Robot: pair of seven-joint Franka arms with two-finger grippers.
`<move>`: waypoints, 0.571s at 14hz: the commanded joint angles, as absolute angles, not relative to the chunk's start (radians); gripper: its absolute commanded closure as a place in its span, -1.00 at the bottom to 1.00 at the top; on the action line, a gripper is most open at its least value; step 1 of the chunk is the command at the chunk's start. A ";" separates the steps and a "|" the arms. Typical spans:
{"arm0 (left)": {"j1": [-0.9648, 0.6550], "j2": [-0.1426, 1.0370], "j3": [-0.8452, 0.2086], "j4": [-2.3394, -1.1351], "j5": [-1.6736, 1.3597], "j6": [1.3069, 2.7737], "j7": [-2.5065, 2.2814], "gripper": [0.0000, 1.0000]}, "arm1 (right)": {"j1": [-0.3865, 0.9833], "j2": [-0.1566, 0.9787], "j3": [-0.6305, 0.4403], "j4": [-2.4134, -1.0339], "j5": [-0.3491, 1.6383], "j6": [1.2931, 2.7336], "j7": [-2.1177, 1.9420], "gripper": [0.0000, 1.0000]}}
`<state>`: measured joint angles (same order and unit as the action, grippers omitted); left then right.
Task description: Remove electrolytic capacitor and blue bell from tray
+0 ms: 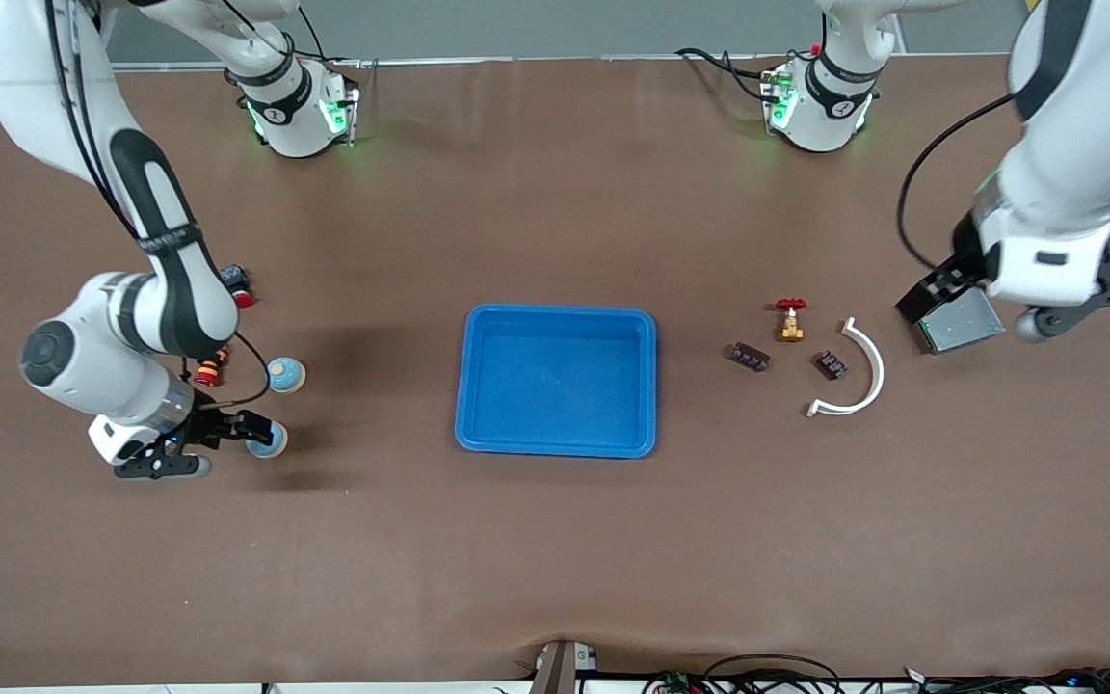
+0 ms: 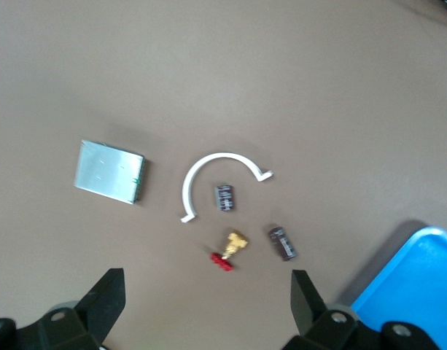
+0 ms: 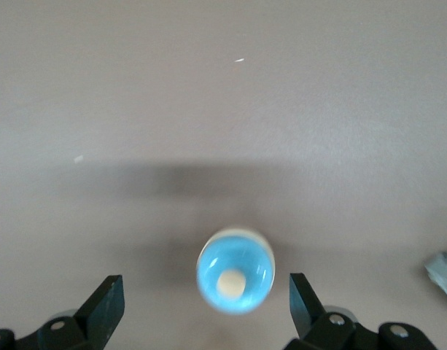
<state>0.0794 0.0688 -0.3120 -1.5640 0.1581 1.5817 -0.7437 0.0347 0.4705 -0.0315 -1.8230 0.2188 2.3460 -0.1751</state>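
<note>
The tray (image 1: 556, 381) in the middle of the desk is empty, so the task looks nearly done. The right gripper (image 1: 245, 431) stands released around a blue bell (image 1: 269, 441) near the right arm's end. Two capacitors (image 1: 751, 357) lie toward the left arm's end, where the left gripper (image 1: 1046, 318) waits open over the desk.

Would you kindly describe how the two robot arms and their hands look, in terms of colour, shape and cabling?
Both arms are glossy white with black joint bands and thin black cables along them; their bases glow green. The right hand and the left hand are black, each on a white wrist block, with two flat, angular fingers.
</note>
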 commanded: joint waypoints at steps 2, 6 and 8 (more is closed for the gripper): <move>0.104 -0.018 -0.308 -1.585 0.115 1.546 -0.583 -1.00 | 0.023 0.342 -0.051 -1.796 0.194 2.146 -0.193 -1.00; 0.088 -0.093 -0.171 -1.612 0.028 1.536 -0.290 -1.00 | -0.018 0.288 -0.051 -1.651 0.124 1.921 -0.202 -1.00; 0.061 -0.115 -0.118 -1.626 0.011 1.526 -0.255 -1.00 | -0.040 0.288 -0.063 -1.538 0.121 1.762 -0.192 -1.00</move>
<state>0.0876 -0.0691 -0.1623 -1.5854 0.0382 1.5324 -0.3005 -0.0048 0.2840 -0.0643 -1.6357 0.1330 1.8842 -0.1849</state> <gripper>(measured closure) 0.000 0.000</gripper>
